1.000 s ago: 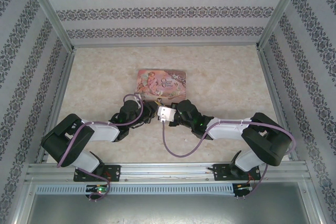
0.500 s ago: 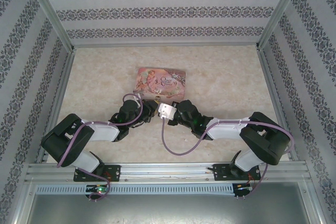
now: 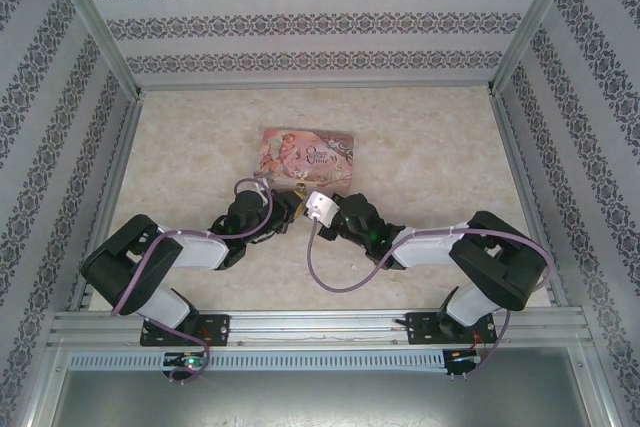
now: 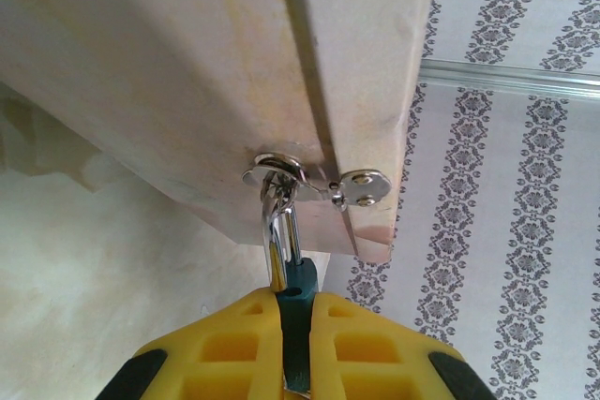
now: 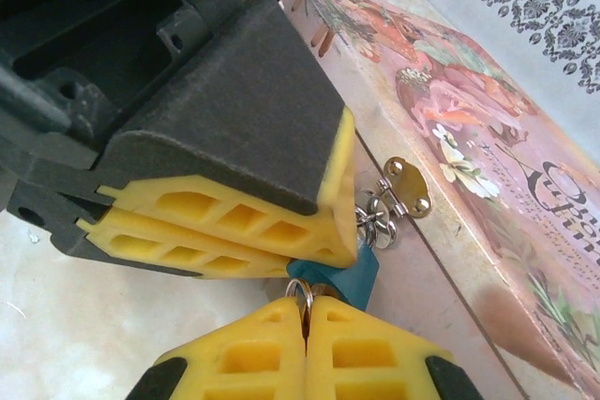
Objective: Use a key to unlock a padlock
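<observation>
Striped damask wallpaper walls [image 3: 320, 22], beige marbled tabletop [image 3: 430, 147]

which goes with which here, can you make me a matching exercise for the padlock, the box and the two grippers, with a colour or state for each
Things:
1 padlock
2 box
3 left gripper
4 right gripper

Descriptions:
a shut on a metal ring
b pink, with pictures on it
c teal, hooked through the clasp
d shut on the padlock

Pairs: 1-c, 2-b, 3-d, 4-a
</observation>
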